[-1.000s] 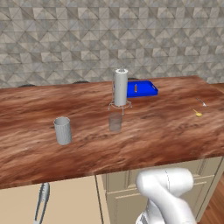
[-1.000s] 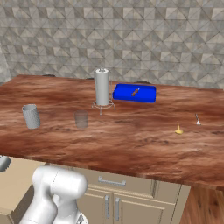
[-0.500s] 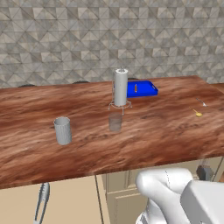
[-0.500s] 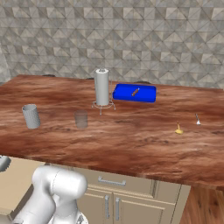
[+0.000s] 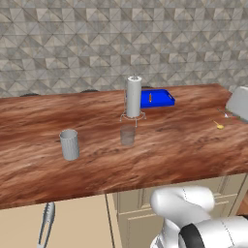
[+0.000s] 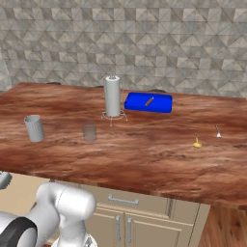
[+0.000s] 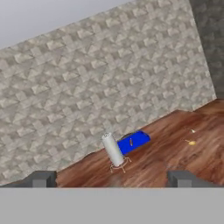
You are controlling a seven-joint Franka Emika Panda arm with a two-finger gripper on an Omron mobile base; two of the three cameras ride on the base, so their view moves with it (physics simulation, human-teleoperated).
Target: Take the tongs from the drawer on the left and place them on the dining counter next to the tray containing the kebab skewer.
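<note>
The tongs (image 5: 46, 226) lie in the open drawer (image 5: 80, 220) under the front edge of the dining counter (image 5: 160, 155), at the lower left; one grey end of the tongs (image 6: 4, 179) peeks in at the left edge. The blue tray (image 5: 162, 100) stands at the counter's far side with the kebab skewer (image 5: 150, 97) on it, also seen as tray (image 6: 140, 104) and skewer (image 6: 149, 101). My gripper (image 7: 111, 179) is open, nothing between its fingertips (image 7: 40, 179), and looks from a distance over the counter at the tray (image 7: 138, 140).
A paper-towel roll (image 5: 133, 97) stands upright just left of the tray. A grey cup (image 5: 69, 144) and a clear glass (image 5: 127, 135) stand nearer the front. A small yellow item (image 5: 219, 125) and a tiny silver utensil (image 6: 218, 131) lie at the right.
A grey part of my arm has risen into the right edge of the left base view. The things on the counter and the tongs have not moved.
</note>
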